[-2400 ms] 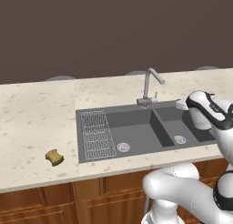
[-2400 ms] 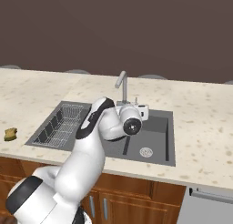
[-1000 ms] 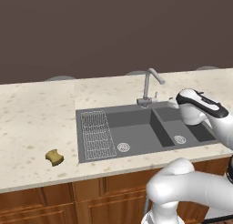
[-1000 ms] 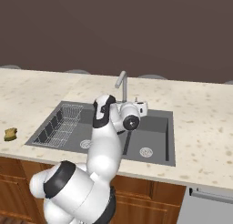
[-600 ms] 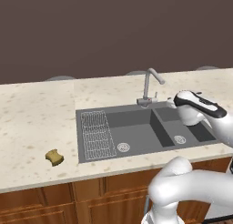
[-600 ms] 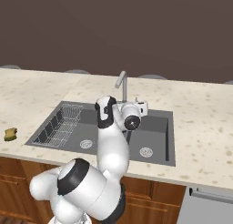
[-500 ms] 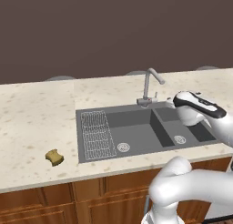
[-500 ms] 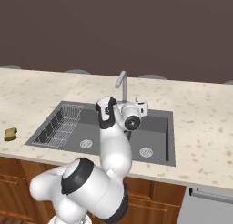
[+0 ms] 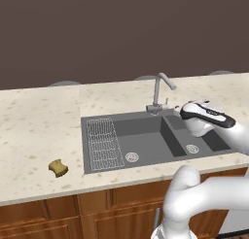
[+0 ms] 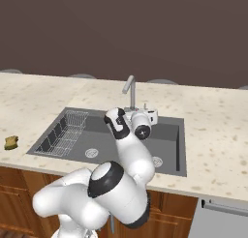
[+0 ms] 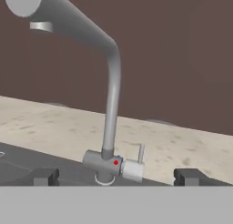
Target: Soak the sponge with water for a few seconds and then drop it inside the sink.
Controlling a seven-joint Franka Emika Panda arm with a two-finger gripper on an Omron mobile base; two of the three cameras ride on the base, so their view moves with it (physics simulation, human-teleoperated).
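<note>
2 dark tips of the pincer (image 11: 116, 176) spread wide apart, empty, now drawn closer to the faucet (image 11: 111, 127) and aimed at its lever (image 11: 140, 153). no water running yet. sponge (image 9: 58, 167) untouched on the counter (image 9: 34, 136), well left of the sink (image 9: 146, 138).

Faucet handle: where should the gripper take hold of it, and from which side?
Grip the thin lever standing upright on the faucet base's right end. Approach head-on from the sink side, as the open gripper already faces it, jaws straddling the slim, exposed stem.
</note>
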